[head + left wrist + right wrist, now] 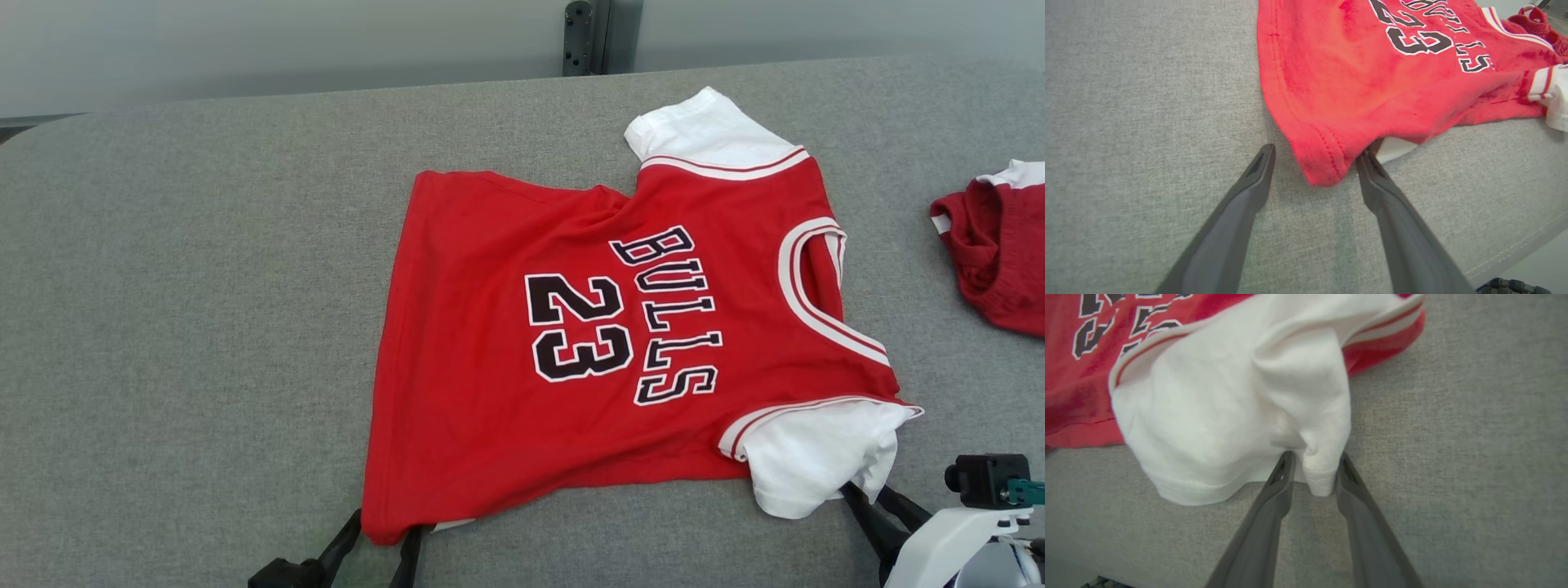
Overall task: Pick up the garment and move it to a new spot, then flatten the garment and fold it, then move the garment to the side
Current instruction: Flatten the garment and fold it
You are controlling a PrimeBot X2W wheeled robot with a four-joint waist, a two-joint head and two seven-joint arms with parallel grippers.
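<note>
Right jaws half-closed round the white sleeve [1208,416] of the Bulls jersey [473,392]; left jaws wide.
Sleeve fold sits between the right pair, grip unclear; red hem corner [1323,167] lies between the left pair.

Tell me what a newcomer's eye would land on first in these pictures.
The bright red garment lettered "BULLS 23" lies spread in the middle of the grey padded surface. At its near edge the right hand pinches a fold of the white sleeve, while the left hand stands open around the red hem corner. A darker red cloth sits crumpled at the surface's right edge.
</note>
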